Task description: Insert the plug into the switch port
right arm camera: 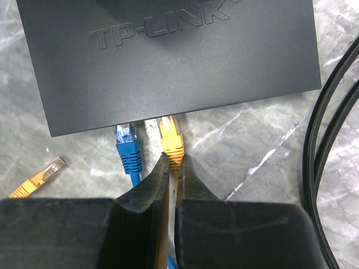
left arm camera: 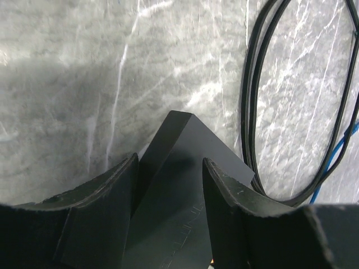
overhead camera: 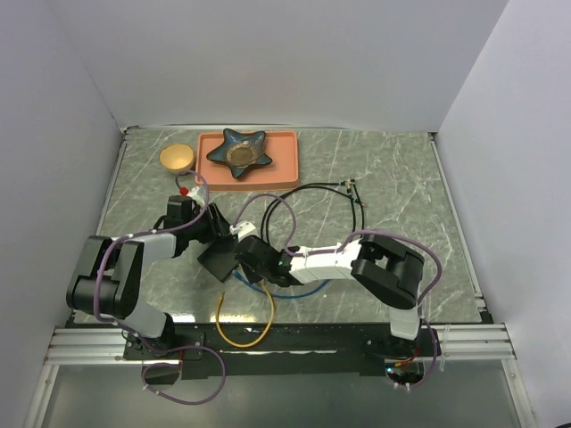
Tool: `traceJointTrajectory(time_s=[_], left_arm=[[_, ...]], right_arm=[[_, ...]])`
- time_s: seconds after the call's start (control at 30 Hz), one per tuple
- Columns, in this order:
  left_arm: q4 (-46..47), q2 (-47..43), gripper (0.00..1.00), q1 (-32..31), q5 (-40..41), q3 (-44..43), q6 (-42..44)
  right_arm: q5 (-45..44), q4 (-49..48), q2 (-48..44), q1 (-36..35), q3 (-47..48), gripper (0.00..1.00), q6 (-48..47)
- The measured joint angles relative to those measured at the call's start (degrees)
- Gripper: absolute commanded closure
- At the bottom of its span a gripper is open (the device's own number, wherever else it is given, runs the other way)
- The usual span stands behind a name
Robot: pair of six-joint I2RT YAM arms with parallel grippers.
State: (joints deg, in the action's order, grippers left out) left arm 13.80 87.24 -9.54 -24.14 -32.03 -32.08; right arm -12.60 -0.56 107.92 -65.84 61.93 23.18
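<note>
The switch port (right arm camera: 168, 56) is a flat black TP-LINK box lying on the marble table. My right gripper (right arm camera: 174, 159) is shut on the yellow plug (right arm camera: 171, 137), pinching its boot from behind. The plug's clear tip sits at the box's socket edge, just right of a blue plug (right arm camera: 128, 143) in the neighbouring socket. I cannot tell how deep the yellow plug sits. My left gripper (left arm camera: 170, 159) straddles a corner of the box (left arm camera: 179, 140), with both fingers against it. From above, both grippers (overhead camera: 212, 230) (overhead camera: 250, 254) meet at the box (overhead camera: 217, 259).
A second yellow plug (right arm camera: 42, 176) lies loose left of the blue one. A black cable loop (overhead camera: 330, 209) lies to the right, with blue cable (overhead camera: 294, 290) and yellow cable (overhead camera: 245, 325) near the arm bases. An orange-pink tray (overhead camera: 277, 169) and a small bowl (overhead camera: 177, 158) stand at the back.
</note>
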Motion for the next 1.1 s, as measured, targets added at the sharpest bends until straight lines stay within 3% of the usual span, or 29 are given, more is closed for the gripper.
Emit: traceJointTrajectory(time_s=[0.53,0.77,0.9,1.1], left_arm=[[0.7,1.2,0.46,0.6,2.2,-1.2,1.3],[-0.2,0.8,0.37,0.7,3.2,-1.7,1.4],[-2.0,-0.6,0.28,0.7,4.0,-1.7,1.2],[-6.1,-3.1,0.17,0.0,4.9,-1.6,0.6]], right_arm=[[0.3,0.5,2.6,1.4,3.8,1.00,3.4],[1.0,0.7,2.9,1.8,4.3,1.00,3.4],[1.5,0.0,2.8,2.2,3.7,0.83,3.3],[1.2,-1.2,1.2,2.7,1.3,0.66,3.5]])
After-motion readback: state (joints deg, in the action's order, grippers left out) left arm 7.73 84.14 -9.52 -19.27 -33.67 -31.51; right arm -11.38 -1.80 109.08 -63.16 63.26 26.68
